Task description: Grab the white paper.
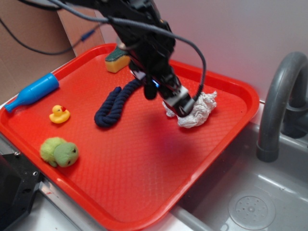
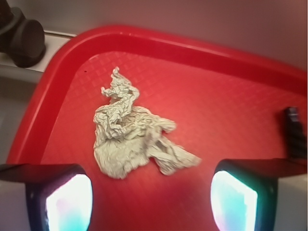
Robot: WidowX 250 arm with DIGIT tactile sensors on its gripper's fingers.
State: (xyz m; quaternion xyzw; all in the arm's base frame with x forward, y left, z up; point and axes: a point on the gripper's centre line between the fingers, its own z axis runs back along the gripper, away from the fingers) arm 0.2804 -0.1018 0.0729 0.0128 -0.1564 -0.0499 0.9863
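Note:
The white paper [image 1: 201, 111] [image 2: 130, 132] is a crumpled wad lying on the red tray [image 1: 144, 192] [image 2: 216, 96] near its far right corner. My gripper [image 1: 185, 107] [image 2: 151, 199] hangs just over the wad's near edge in the exterior view. Seen from the wrist, the jaws stand wide apart, glowing pads left and right, with bare tray between them. The paper lies just ahead of the fingertips [image 2: 67, 197], not between them. The gripper is open and holds nothing.
On the tray: a dark blue rope [image 1: 113, 106], a yellow duck [image 1: 59, 114], a green plush turtle [image 1: 58, 151], a blue bottle-shaped toy [image 1: 31, 91] on the left rim and a yellow sponge [image 1: 117, 61] at the back. A grey sink [image 1: 250, 202] and faucet [image 1: 281, 101] stand to the right.

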